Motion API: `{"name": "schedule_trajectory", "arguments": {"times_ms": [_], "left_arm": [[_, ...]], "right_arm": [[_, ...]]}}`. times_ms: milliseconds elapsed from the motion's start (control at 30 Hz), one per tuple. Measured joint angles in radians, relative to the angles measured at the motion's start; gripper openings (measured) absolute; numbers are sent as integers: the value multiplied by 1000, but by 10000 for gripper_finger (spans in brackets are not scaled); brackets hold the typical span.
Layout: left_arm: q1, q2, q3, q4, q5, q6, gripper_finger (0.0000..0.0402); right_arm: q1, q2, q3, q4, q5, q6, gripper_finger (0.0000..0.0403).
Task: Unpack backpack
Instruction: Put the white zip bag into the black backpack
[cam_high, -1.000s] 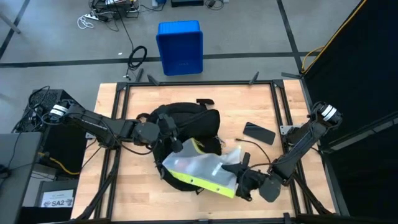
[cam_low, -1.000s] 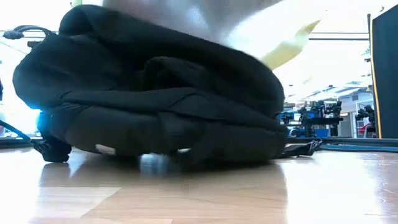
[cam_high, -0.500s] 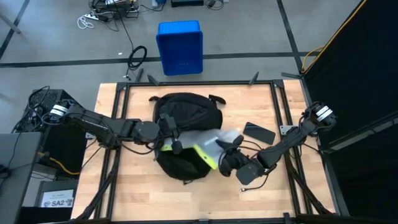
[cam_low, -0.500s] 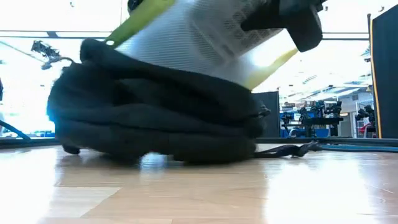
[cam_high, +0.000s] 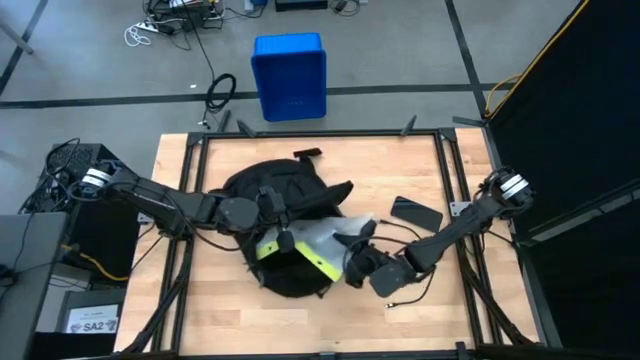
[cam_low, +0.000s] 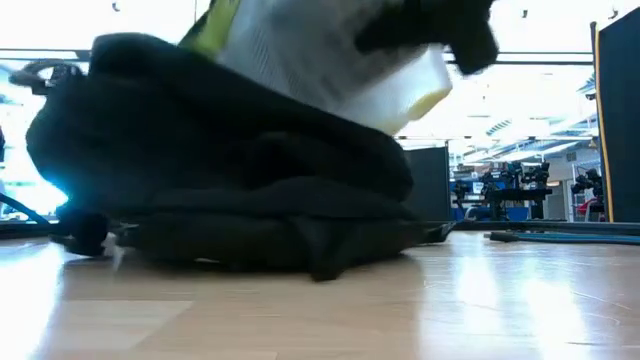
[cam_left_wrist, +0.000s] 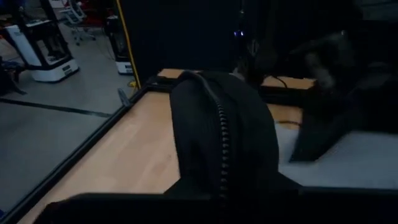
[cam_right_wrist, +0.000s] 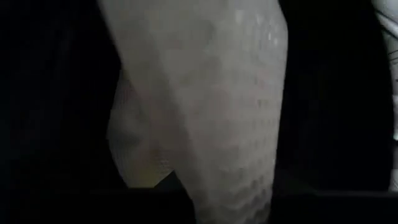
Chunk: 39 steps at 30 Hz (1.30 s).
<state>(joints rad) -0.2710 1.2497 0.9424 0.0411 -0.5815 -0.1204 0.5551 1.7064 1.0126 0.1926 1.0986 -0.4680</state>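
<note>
Large black fabric backpack (cam_high: 285, 215) mid-tabletop (cam_high: 420, 170), left gripper (cam_high: 283, 236) fingers pinched on its rim, right gripper (cam_high: 352, 262) fingers clamped on translucent white pouch with yellow-green edge (cam_high: 315, 245); could snag, dragging the bag along

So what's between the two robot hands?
In the high view, a translucent pouch with a yellow-green edge spans between the left gripper and the right gripper, atop the backpack.

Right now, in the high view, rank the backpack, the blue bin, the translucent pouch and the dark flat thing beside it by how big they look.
1. backpack
2. blue bin
3. translucent pouch, partly covered, so unsure against the bin
4. dark flat thing
</note>
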Motion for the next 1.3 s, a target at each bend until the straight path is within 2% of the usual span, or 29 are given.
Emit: {"name": "schedule_trajectory", "arguments": {"times_ms": [100, 333, 533, 733, 833, 967, 1033, 1167, 1300], "left_arm": [[1, 17, 0, -7, 24, 10, 0], [0, 5, 0, -21, 36, 115, 10], [-9, -25, 42, -113, 15, 220, 74], [-48, -34, 174, -353, -14, 217, 149], [-87, -34, 248, -471, -78, 158, 178], [-182, -40, 310, -496, -89, 115, 201], [-246, -37, 324, -495, -108, 150, 203], [-362, -34, 328, -495, -210, 201, 203], [-459, 16, 311, -477, -206, 195, 203]], "right_arm": [[-20, 45, -1, -9, -20, 0, 18], [-27, 36, -2, -7, -30, 4, 18], [-24, 34, -2, -4, -48, 20, 18], [-23, 34, -2, -6, -57, 31, 18], [-23, 34, -2, -7, -59, 37, 18], [-23, 34, -2, -9, -77, 46, 18], [-27, 35, -2, -9, -101, 51, 18], [-34, 35, -2, -5, -104, 58, 18], [-38, 35, -2, -2, -104, 68, 18]]}}
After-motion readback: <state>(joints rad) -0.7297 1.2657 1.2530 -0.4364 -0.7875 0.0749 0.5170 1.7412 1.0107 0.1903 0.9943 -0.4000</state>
